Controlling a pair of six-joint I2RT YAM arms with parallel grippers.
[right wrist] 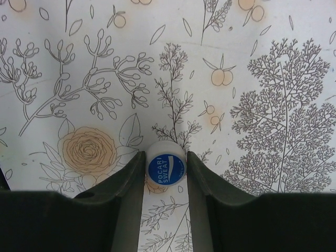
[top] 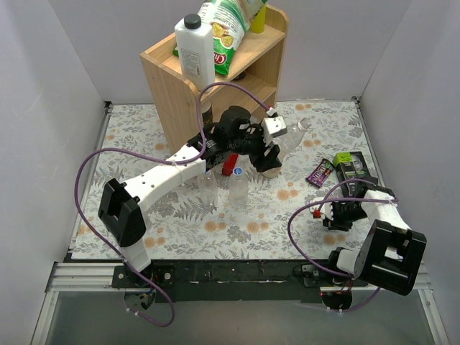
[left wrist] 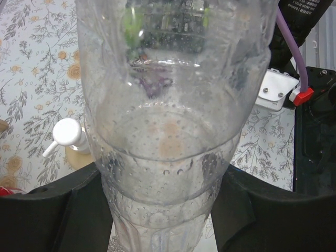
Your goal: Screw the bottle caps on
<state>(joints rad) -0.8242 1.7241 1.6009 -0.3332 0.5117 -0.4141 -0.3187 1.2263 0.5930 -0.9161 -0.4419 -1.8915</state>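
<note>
1. Counter (top: 144, 136) under a pale cloth printed with leaves and orange flowers; plain white walls (top: 57, 72) on three sides.
2. Wooden shelf (top: 169, 79) at the far middle, carrying a white jug (top: 194, 50) and a green crisp bag (top: 226, 32).
3. Right of the shelf and nearer: purple packet (top: 319, 172) and green-black packet (top: 352, 167), lying flat.
4. Left claw (left wrist: 163, 178), just in front of the shelf to its right, clamped on a clear bottle (left wrist: 168, 105); white pump top (left wrist: 65, 134) close beside.
5. Right claw (right wrist: 165, 155), well right of the shelf by the near edge, closed against both sides of a blue cap (right wrist: 166, 165) on the cloth.
6. Counted: three bottles, one gripped and two standing bottles (top: 208, 188) in front of the shelf, partly behind the left arm. Two caps seen, one gripped and a second cap (top: 237, 172) atop the right-hand standing one.
</note>
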